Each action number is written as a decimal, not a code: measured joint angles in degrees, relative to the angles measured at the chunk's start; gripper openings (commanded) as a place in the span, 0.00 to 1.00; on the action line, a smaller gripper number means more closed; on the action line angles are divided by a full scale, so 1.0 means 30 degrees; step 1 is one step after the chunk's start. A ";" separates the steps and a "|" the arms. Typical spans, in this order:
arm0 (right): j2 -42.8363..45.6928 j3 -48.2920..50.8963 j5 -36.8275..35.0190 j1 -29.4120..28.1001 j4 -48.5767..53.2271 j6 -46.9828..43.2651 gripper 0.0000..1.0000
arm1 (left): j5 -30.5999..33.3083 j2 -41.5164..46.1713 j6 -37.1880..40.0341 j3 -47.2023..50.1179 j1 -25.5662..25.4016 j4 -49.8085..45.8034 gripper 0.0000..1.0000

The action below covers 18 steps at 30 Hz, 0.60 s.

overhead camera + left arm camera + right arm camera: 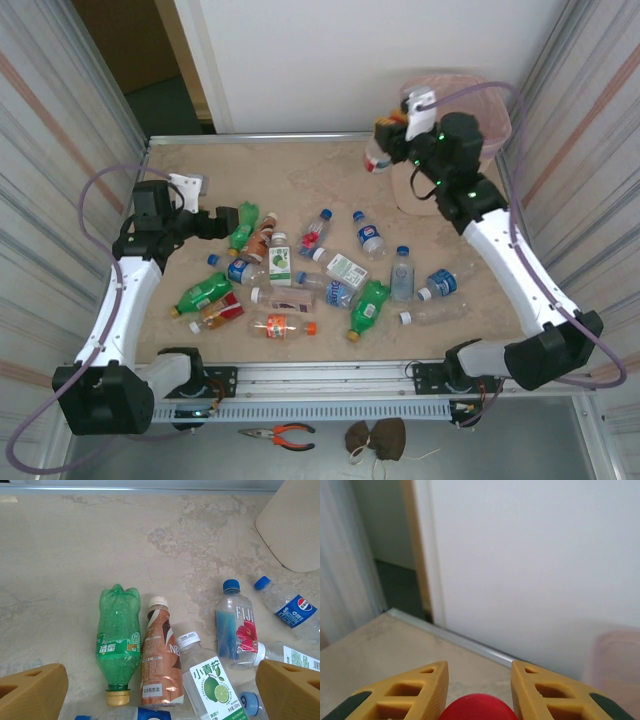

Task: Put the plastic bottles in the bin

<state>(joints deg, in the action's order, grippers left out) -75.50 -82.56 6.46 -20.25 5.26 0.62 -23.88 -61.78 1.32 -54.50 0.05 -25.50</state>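
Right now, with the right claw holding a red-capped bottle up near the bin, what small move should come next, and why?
Probably shift the right claw sideways toward the bin until the red-capped bottle hangs over the pink-lined opening. In the top view the bottle sits beside the rim, not over it, so releasing now would likely miss.

**Task objects.** A red-capped bottle (479,709) is clamped between the jaws of the right gripper (480,680); the bin (615,660), beige and ribbed with a pink translucent liner over its rim, stands near, beyond the jaws and to one side. Between the wide-spread jaws of the left gripper (161,670), three bottles lie flat, side by side: a green bottle (118,640) with its yellow cap toward the jaws, and a brown bottle (160,655) and a lime-labelled bottle (207,677) with pale caps pointing away. The other plastic bottles (345,270) lie scattered flat, ahead of those jaws.
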 measured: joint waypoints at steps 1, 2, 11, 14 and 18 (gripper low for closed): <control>-0.0007 -0.0641 -0.0117 0.0532 0.0466 0.0255 0.00 | -0.0044 0.0066 0.0000 0.0051 0.0000 0.0000 0.97; -0.0044 -0.1260 -0.0175 0.1107 0.0925 0.0546 0.00 | -0.0058 0.0131 -0.0007 0.0109 0.0000 0.0007 0.97; -0.1894 -0.5085 -0.0160 0.5632 0.3126 0.2805 0.00 | -0.0124 0.0335 -0.0007 0.0321 0.0000 0.0022 0.97; -0.3351 -0.6419 -0.0066 0.6207 0.4014 0.3126 0.00 | -0.0138 0.0335 -0.0015 0.0321 0.0000 0.0058 0.97; -0.5603 -0.8735 0.0262 0.6645 0.5493 0.3162 0.00 | -0.0146 0.0335 -0.0015 0.0342 0.0000 0.0087 0.97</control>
<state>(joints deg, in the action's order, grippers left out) -92.31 -108.77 7.25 -0.32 21.74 10.11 -24.32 -60.77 1.28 -53.47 0.05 -25.23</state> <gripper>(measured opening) 0.338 0.967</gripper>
